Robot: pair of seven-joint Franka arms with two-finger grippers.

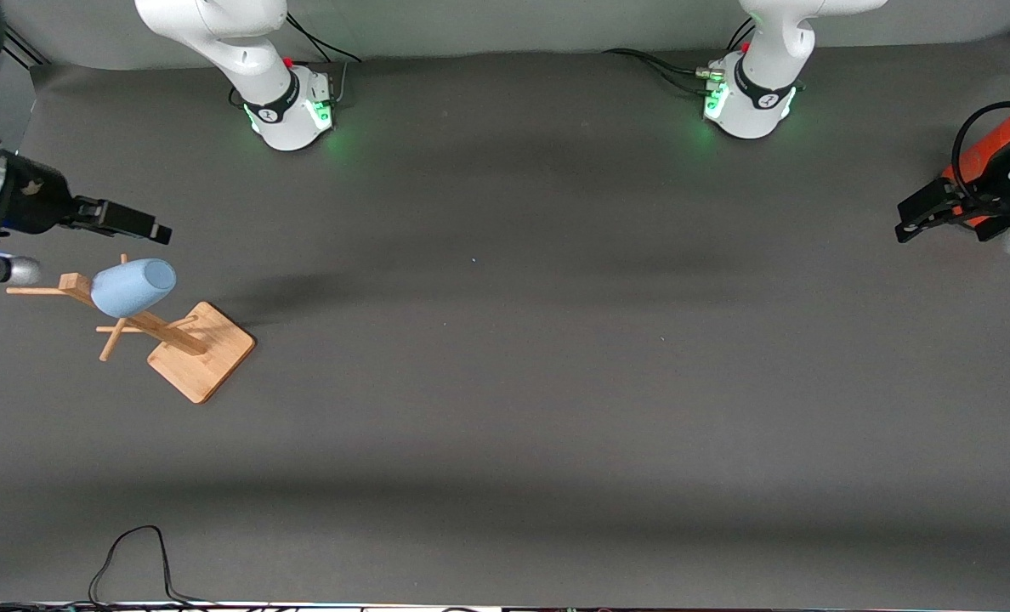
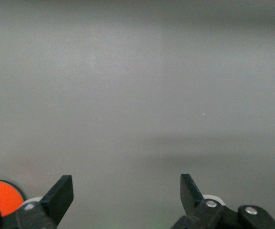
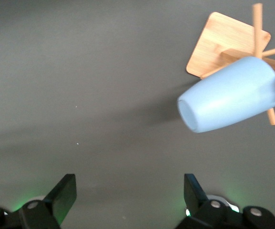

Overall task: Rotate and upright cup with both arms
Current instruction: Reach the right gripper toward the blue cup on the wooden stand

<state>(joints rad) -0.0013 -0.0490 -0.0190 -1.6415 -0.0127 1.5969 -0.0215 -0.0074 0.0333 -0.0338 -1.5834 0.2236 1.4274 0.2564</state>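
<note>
Two grippers: left [image 1: 905, 223] wide, idle at its table end; right [image 1: 161, 230] wide, empty, near cup.
Cup [image 1: 133, 286]: hung tilted on rack [image 1: 201, 350] peg.
Advice: grip cup body squarely, slide off along peg.

Cup [image 1: 133, 287] on a peg of the rack [image 1: 201, 350], at the right arm's end of the table [image 1: 505, 382]
</note>
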